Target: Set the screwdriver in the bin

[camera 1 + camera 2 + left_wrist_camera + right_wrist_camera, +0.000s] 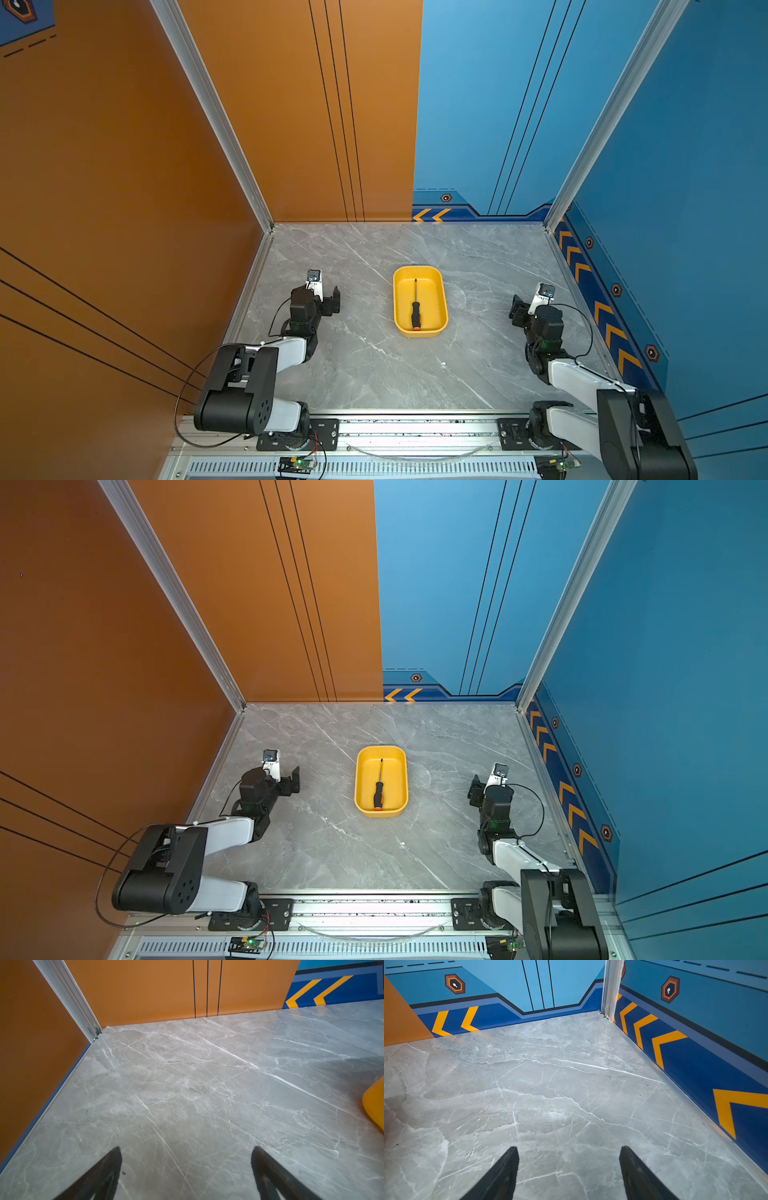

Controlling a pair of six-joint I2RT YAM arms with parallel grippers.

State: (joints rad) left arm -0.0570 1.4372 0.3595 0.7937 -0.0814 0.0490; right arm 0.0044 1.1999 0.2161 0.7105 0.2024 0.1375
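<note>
The yellow bin (433,291) (395,771) stands in the middle of the marble table in both top views. Inside it lies the screwdriver (415,309) (379,791), shaft pointing to the back wall, orange-red cap at the near wall. My left gripper (333,300) (294,780) hovers left of the bin, well apart from it, open and empty (187,1148). One corner of the bin (375,1105) shows at the edge of the left wrist view. My right gripper (516,308) (475,788) is right of the bin, also apart, open over bare marble (569,1148).
An orange wall (124,187) closes the left side and a blue wall (685,208) the right, with aluminium posts (216,124) at the back corners. A metal rail (415,428) with both arm bases runs along the front edge.
</note>
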